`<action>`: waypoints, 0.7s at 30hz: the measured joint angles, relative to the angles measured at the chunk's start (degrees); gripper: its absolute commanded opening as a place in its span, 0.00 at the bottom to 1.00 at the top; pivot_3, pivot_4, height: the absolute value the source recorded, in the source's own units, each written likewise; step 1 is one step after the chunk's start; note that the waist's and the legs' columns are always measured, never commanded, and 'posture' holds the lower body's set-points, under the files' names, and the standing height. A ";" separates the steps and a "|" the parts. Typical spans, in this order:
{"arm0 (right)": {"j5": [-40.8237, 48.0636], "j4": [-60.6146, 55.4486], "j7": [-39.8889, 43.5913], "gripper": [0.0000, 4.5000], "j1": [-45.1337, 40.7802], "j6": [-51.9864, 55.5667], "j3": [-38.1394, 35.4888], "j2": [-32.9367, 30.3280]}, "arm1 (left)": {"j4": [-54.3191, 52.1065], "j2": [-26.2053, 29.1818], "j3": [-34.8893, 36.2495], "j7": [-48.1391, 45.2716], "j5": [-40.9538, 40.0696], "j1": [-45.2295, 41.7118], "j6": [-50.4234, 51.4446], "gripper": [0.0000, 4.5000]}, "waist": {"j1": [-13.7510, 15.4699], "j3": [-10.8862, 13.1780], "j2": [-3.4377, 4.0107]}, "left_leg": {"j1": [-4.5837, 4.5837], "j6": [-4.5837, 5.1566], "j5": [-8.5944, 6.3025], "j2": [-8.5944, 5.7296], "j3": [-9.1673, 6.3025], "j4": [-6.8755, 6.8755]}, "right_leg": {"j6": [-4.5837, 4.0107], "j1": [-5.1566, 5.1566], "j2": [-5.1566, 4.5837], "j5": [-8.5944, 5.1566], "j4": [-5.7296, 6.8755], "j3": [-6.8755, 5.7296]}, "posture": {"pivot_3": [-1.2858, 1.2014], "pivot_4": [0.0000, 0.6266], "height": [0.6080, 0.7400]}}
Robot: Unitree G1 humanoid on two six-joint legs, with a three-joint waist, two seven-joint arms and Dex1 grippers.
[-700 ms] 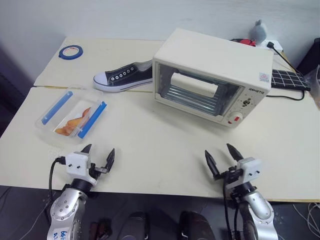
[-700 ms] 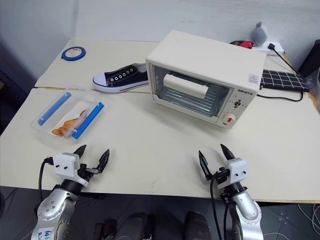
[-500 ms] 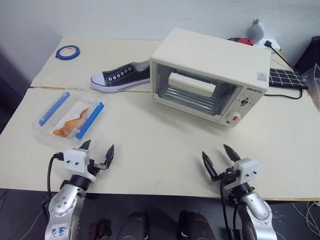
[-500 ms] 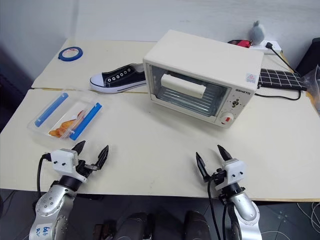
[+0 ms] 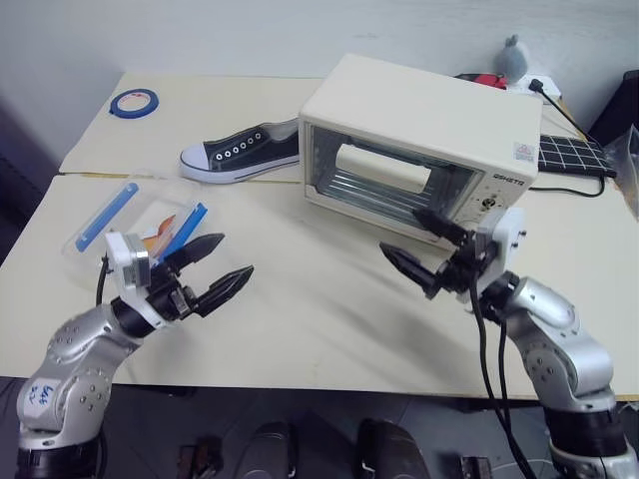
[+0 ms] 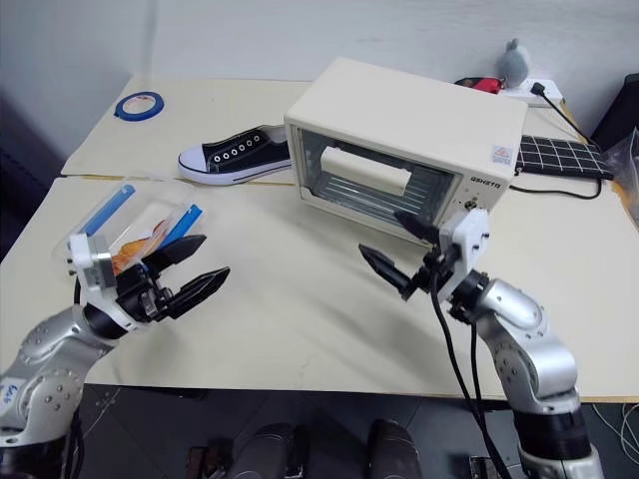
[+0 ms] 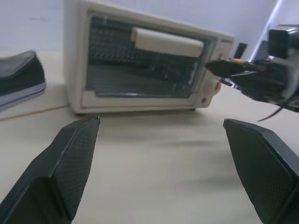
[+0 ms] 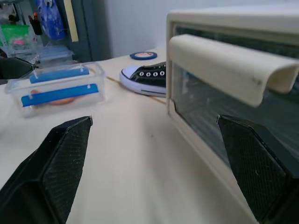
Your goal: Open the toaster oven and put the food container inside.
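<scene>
Now | left gripper point(image 5: 220, 270), right gripper point(image 5: 419, 247): jaws spread, empty | toaster oven point(image 5: 419, 150) upper centre, door shut | right wrist view: food container point(image 8: 58, 88) lidded

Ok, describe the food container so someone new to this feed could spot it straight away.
Start at the cream toaster oven in the middle of the table; the black sneaker lies beside it on the robot's left. Nearer the robot than the sneaker sits the food container, a clear box with orange food inside. Its two blue clip bars mark it.
</scene>
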 measured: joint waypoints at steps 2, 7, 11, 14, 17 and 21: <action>-0.16 0.84 0.27 0.99 -0.54 0.44 0.02 0.27 | 0.07 0.07 -0.35 -0.88 0.03 -0.77 0.15 1.00 | -0.03 0.00 0.00 | 0.00 0.00 0.00 0.01 0.04 -0.02 | 0.01 0.00 0.02 0.00 -0.02 0.01 | 0.52 0.24 1.00; -0.99 1.37 0.17 0.99 -0.38 1.31 0.03 1.00 | 0.09 -0.11 -1.16 -2.03 0.16 -0.84 0.30 1.00 | -0.06 0.00 0.00 | 0.03 -0.03 0.03 0.03 0.07 0.01 | 0.01 -0.01 0.05 0.00 0.04 0.06 | 0.52 0.24 1.00; -3.04 4.40 -0.39 0.99 -1.18 0.90 -0.03 1.28 | -0.02 -1.62 -2.24 -1.98 -0.17 -0.83 0.99 1.00 | -0.10 0.00 0.00 | 0.07 -0.04 0.04 0.03 0.10 0.01 | 0.01 -0.01 0.05 0.00 0.10 0.10 | 0.52 0.24 1.00; -4.53 6.49 -0.28 0.99 -2.11 -0.69 -0.02 2.45 | -0.02 -2.73 -3.38 -2.00 -1.04 -1.47 1.93 1.00 | -0.10 0.00 0.00 | 0.06 -0.05 0.05 0.04 0.10 -0.01 | 0.01 -0.03 0.06 0.00 0.09 0.10 | 0.52 0.24 1.00; -5.10 7.00 1.11 0.99 -3.59 -3.32 0.01 3.50 | -0.01 -2.88 -3.84 -2.15 -1.66 -2.87 2.52 1.00 | -0.15 0.00 0.00 | 0.07 -0.06 0.05 0.04 0.10 -0.01 | 0.01 -0.03 0.06 0.00 0.09 0.10 | 0.52 0.24 1.00; -5.76 7.10 1.58 0.99 -4.47 -5.64 0.00 5.51 | 0.22 -3.05 -4.48 -2.47 -1.63 -3.55 2.54 1.00 | -0.16 0.00 0.00 | 0.07 -0.06 0.06 0.04 0.11 -0.01 | 0.01 -0.03 0.07 0.00 0.09 0.10 | 0.52 0.24 1.00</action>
